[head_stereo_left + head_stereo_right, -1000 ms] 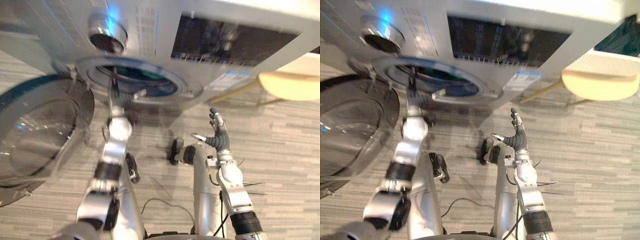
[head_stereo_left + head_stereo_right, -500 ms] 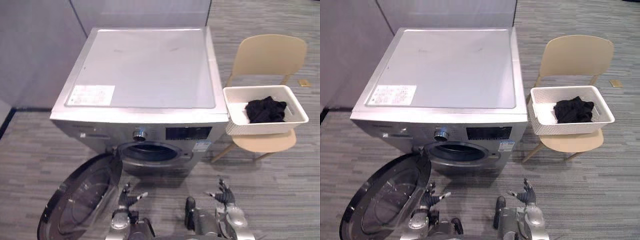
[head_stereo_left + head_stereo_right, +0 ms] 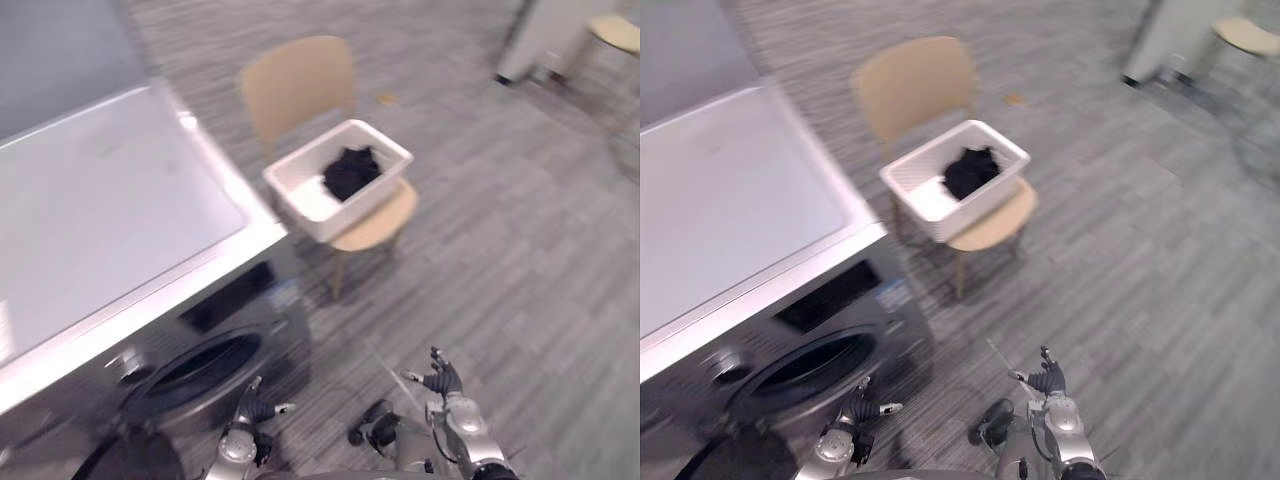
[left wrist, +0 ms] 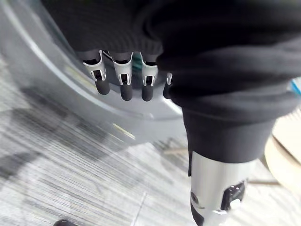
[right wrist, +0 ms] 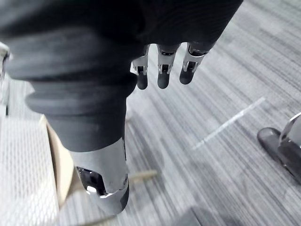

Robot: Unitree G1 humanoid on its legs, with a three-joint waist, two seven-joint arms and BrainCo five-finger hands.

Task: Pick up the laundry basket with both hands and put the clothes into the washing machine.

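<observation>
The laundry basket (image 3: 340,216) sat on a chair (image 3: 298,78) on grey floor (image 3: 520,240), beside the washing machine (image 3: 110,220). The left hand (image 3: 255,408) and right hand (image 3: 441,381) were empty, with their fingers spread.

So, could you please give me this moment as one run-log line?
basket: on chair, dark clothes inside | washer: door open | left hand: open, empty | right hand: open, empty

Looks like an office-type room set up for laundry: a washer (image 3: 120,240) stands free on grey striped carpet (image 3: 520,230), a grey partition (image 3: 60,50) far left, a tan chair (image 3: 298,82) to its right bearing a basket (image 3: 345,215) of dark clothes (image 3: 350,170), a second chair (image 3: 615,30) far right.
</observation>
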